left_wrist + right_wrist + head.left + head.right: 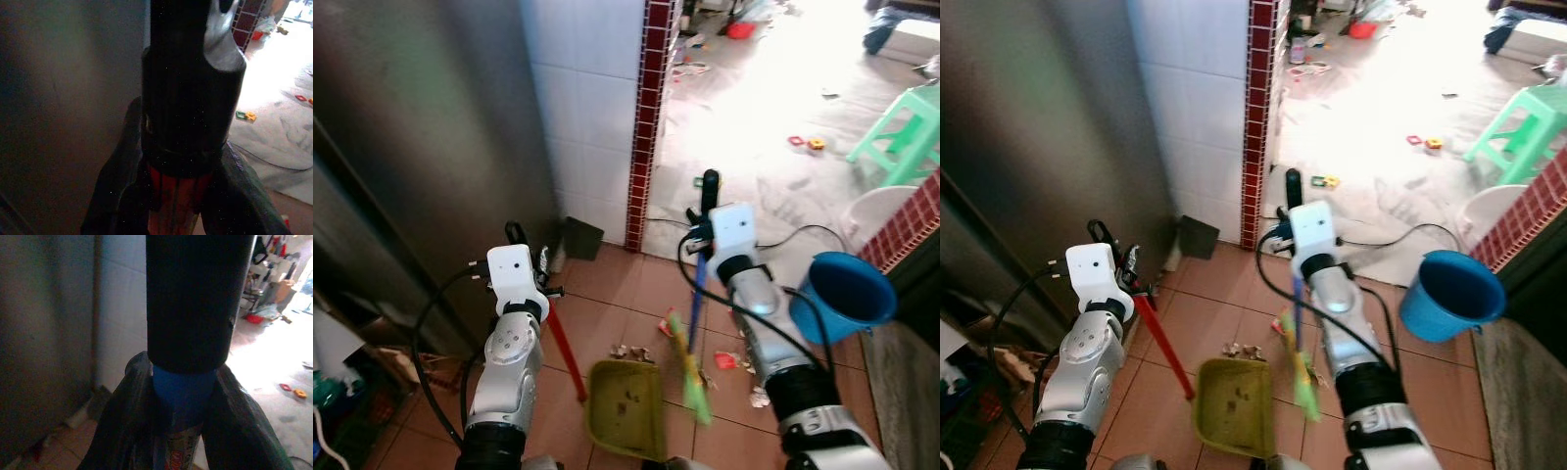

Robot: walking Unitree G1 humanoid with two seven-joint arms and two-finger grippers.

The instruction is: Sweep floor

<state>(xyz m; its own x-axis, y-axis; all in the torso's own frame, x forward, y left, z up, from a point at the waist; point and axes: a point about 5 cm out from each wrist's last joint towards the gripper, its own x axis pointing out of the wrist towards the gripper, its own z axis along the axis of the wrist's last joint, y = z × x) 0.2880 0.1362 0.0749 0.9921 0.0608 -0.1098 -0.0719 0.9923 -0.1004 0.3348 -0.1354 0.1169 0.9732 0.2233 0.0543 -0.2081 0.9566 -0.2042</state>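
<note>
Our left tool (181,196) is closed around the red handle (564,350) of the dustpan (626,407), the silver forearm raised upright beside the steel fridge (421,147), and our right tool (183,431) is closed around the blue handle (182,396) of the broom (693,377), that forearm angled up toward the doorway. We count one olive-green dustpan flat on the terracotta tile floor (607,323) between the two arms, and one broom whose green bristles touch the tiles just beside its right edge. One blue bucket (847,294) stands near the right arm, and one green plastic stool (901,127) is well apart on the bright floor beyond. Several scraps of litter (729,360) lie around the bristles.
</note>
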